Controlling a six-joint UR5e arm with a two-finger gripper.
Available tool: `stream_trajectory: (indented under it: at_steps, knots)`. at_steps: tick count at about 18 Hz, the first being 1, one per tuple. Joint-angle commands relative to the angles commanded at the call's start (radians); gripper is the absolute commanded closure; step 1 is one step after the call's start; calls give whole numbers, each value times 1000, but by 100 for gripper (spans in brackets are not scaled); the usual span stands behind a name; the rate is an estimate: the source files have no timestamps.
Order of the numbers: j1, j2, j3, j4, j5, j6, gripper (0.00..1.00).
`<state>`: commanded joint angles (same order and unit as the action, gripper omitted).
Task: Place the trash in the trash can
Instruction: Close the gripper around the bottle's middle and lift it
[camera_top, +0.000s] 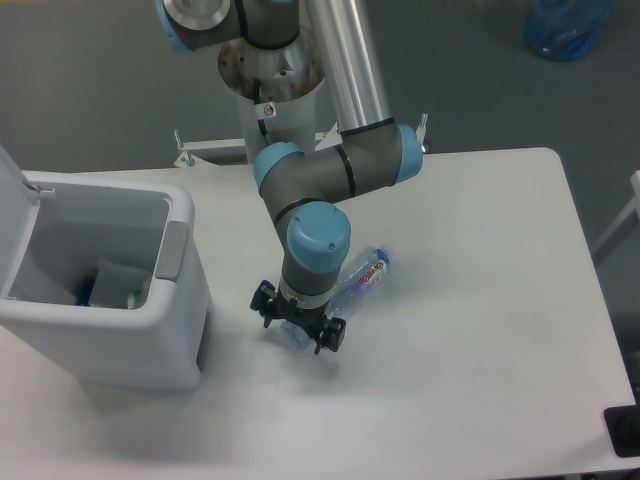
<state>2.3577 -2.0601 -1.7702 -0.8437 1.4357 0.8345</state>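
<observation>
A clear crushed plastic bottle (366, 272) with a red-lettered label lies slanted on the white table, cap toward the far right. My gripper (298, 330) points down over the bottle's near-left end, its jaws spread on either side of it and not visibly closed on it. The trash can (150, 340), a big white bin with its lid flipped up, stands at the left, about a hand's width from the gripper. Inside it lies a crumpled white wrapper (122, 284) with green marks.
The arm's base column (272, 75) rises behind the table's far edge. Something blue (84, 291) shows in the bin beside the wrapper. A blue bag (566, 27) sits on the floor at the far right. The table top runs on well below the gripper.
</observation>
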Motion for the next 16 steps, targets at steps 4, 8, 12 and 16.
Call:
stream_trajectory:
  at_steps: [4,8,12,16]
  knots:
    - [-5,2,-5,-2,6,9,22]
    - [-5,2,-3,-5,5,11,43]
    - [-5,6,0,-32,6,9,64]
    - [-5,11,14,-37,5,11,72]
